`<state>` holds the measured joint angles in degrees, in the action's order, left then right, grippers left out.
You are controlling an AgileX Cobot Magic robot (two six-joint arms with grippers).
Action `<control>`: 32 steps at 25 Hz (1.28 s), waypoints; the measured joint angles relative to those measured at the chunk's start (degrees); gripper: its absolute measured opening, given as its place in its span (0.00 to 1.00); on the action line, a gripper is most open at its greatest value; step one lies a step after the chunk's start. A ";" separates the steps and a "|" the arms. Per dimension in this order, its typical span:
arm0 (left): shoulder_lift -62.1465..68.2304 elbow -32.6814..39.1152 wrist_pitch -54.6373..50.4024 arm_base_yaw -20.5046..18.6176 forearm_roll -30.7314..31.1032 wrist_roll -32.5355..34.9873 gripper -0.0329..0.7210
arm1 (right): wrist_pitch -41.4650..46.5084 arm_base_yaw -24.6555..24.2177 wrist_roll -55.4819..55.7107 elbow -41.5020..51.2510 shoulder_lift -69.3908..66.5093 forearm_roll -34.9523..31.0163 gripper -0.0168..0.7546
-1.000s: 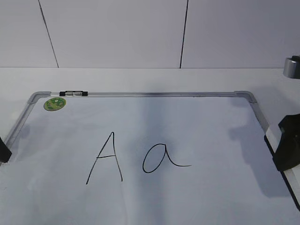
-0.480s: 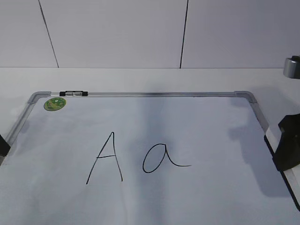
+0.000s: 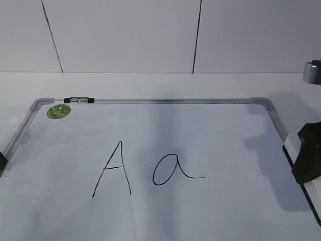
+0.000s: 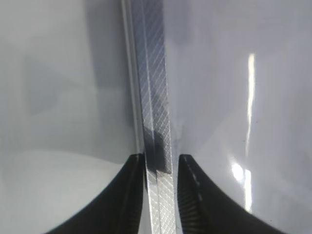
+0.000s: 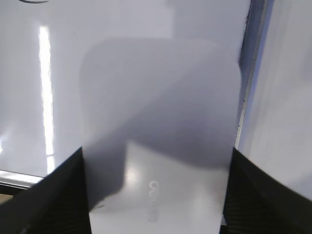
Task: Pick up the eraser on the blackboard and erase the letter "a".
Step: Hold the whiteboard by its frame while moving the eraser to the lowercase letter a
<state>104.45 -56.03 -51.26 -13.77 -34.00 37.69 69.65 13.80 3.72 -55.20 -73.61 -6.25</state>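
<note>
The whiteboard (image 3: 225, 145) lies flat, with the cursive letter "a" (image 3: 168, 170) near its middle. Above the board's right edge hangs the white eraser (image 3: 312, 193), held in my right gripper (image 3: 307, 153). In the right wrist view the eraser (image 5: 161, 97) fills the span between the fingers of the right gripper (image 5: 156, 152), which press on both its sides. My left gripper (image 4: 161, 157) straddles the board's silver frame (image 4: 153, 97). Its jaws stand narrow: the left finger is against the frame and a thin gap shows at the right finger. Only a dark sliver of the left gripper (image 3: 2, 161) shows in the exterior view.
A capital "A" (image 3: 114, 170) is drawn left of the "a". A green sticker (image 3: 58, 111) and a black clip (image 3: 79, 100) sit at the board's far left corner. A grey cylinder (image 3: 312, 72) stands at the right edge. A tiled wall rises behind the table.
In the exterior view the left gripper's dark shape has slipped slightly further off the left edge. The right gripper and eraser have not moved.
</note>
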 joint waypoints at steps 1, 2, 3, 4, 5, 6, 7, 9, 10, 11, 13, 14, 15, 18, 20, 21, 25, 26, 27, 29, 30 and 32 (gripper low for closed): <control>0.00 0.00 0.13 0.00 0.00 0.00 0.28 | 0.00 0.00 0.00 0.00 0.00 0.00 0.74; 0.00 0.00 0.23 0.00 0.00 0.00 0.28 | 0.00 0.00 0.00 0.00 0.00 0.00 0.74; 0.00 0.00 0.36 0.00 0.00 0.00 0.27 | 0.00 0.00 0.00 0.00 0.00 0.00 0.74; 0.00 0.00 0.49 0.00 0.00 0.00 0.27 | 0.00 0.00 0.00 0.00 0.00 0.00 0.74; 0.00 0.00 0.61 0.00 0.00 0.00 0.27 | 0.00 0.00 0.00 0.00 0.00 0.00 0.74; 0.10 0.00 0.75 0.00 0.00 0.00 0.27 | 0.00 0.00 0.00 0.00 0.00 0.00 0.74; 0.15 0.00 0.97 0.00 0.00 0.00 0.27 | 0.00 0.00 0.00 0.00 0.00 0.00 0.74; 0.98 0.00 1.00 0.00 0.00 0.00 0.27 | 0.00 0.00 0.00 0.00 0.00 0.00 0.74; 1.57 0.00 1.00 0.00 0.00 0.00 0.27 | 0.00 0.00 0.00 0.00 0.00 0.00 0.74; 1.88 -0.23 1.00 0.00 -0.39 0.00 0.27 | 0.00 0.00 0.00 0.00 0.00 0.00 0.74; 2.42 -0.50 0.59 -0.26 -0.81 0.00 0.25 | 0.00 0.00 0.00 0.00 0.00 0.00 0.74; 2.39 -0.50 0.52 -0.26 -0.90 0.00 0.23 | 0.00 0.00 0.00 0.00 0.00 -0.05 0.74; 2.45 -0.63 0.46 -0.37 -1.02 0.00 0.20 | 0.00 0.00 0.00 0.00 0.00 -0.05 0.74; 2.53 -0.76 0.23 -0.49 -1.24 0.00 0.09 | 0.00 0.00 0.00 0.00 0.00 -0.05 0.74; 2.53 -0.76 0.18 -0.58 -1.36 -0.21 0.08 | 0.00 0.00 0.00 0.00 0.00 -0.05 0.74; 2.53 -0.76 0.18 -0.58 -1.36 -0.21 0.08 | 0.00 0.00 0.00 0.00 0.00 -0.05 0.74; 2.53 -0.76 0.18 -0.58 -1.49 -0.30 0.07 | 0.00 0.00 0.00 0.00 0.00 -0.14 0.74; 2.53 -0.76 0.18 -0.58 -1.49 -0.30 0.07 | 0.00 0.00 0.00 0.00 0.00 -0.18 0.74; 2.53 -0.76 0.10 -0.58 -1.49 -0.30 0.07 | 0.00 0.00 0.00 0.00 0.00 -0.27 0.74; 2.53 -0.76 0.10 -0.58 -1.49 -0.30 0.07 | 0.00 0.00 0.00 0.00 0.00 -0.41 0.74; 2.53 -0.76 0.10 -0.58 -1.49 -0.30 0.07 | 0.00 0.00 0.00 0.00 0.00 -0.41 0.74; 2.53 -0.76 0.10 -0.58 -1.49 -0.30 0.07 | -0.39 0.00 0.12 0.00 0.00 -1.10 0.74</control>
<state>106.97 -56.80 -51.16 -14.35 -35.49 37.39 69.26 13.80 3.84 -55.20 -73.61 -7.35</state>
